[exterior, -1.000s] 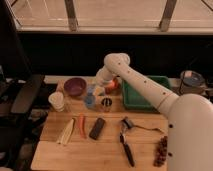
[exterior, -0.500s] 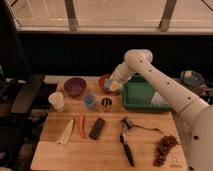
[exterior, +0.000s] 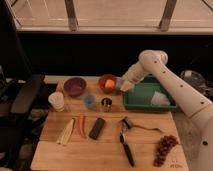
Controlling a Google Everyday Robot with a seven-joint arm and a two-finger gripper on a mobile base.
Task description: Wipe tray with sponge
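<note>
Tray (exterior: 144,97): green, at the desk's far right corner, with a white item (exterior: 160,98) lying in its right half. Sponge (exterior: 119,83): pale blue, off the desk, clamped in the gripper (exterior: 123,85). Gripper is at the tray's left wall, beside the orange bowl (exterior: 106,82) near the far edge.
</note>
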